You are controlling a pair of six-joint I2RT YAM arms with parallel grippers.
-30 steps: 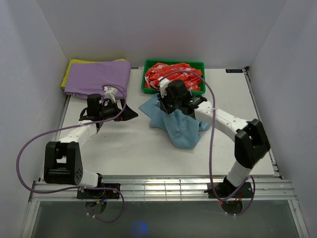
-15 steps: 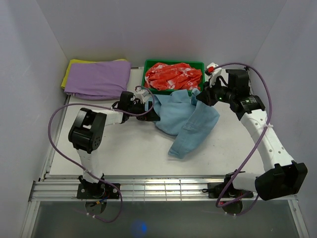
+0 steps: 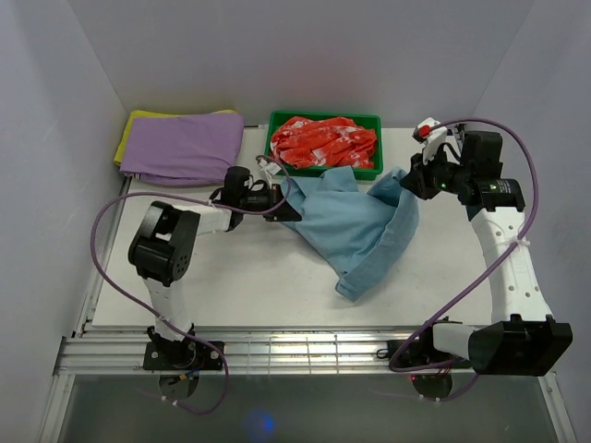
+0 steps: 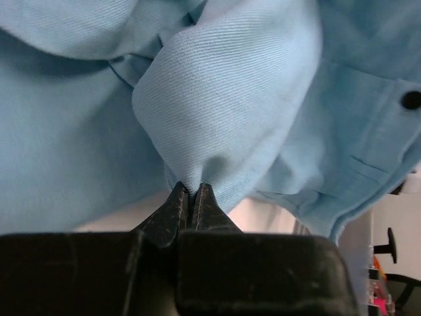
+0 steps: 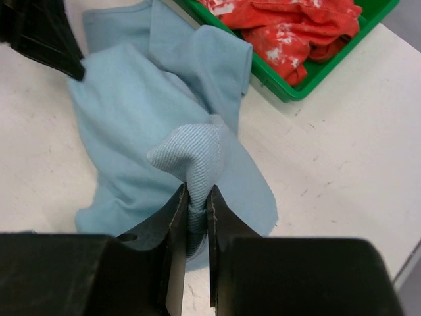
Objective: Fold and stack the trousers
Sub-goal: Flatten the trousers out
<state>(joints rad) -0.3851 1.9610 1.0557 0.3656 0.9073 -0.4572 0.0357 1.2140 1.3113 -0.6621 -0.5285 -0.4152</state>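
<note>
The light sky-blue trousers (image 3: 355, 226) lie partly spread across the middle of the table, stretched between both arms. My left gripper (image 3: 288, 210) is at their left edge and is shut on a pinch of blue cloth (image 4: 230, 99), its tips (image 4: 189, 191) pressed together. My right gripper (image 3: 411, 180) holds the right edge lifted off the table. In the right wrist view a fold of the trousers (image 5: 191, 155) is clamped between its fingers (image 5: 195, 197). A loose end hangs down toward the front (image 3: 355, 281).
A green bin (image 3: 323, 172) with red-and-white patterned cloth (image 3: 323, 140) stands at the back, just behind the trousers. A folded purple garment (image 3: 180, 146) lies on a yellow one (image 3: 129, 129) at the back left. Bare white table (image 3: 249, 286) spans the front.
My left gripper has shut on the trousers' left edge. The right arm has pulled its held edge farther right, spreading the cloth wider.
</note>
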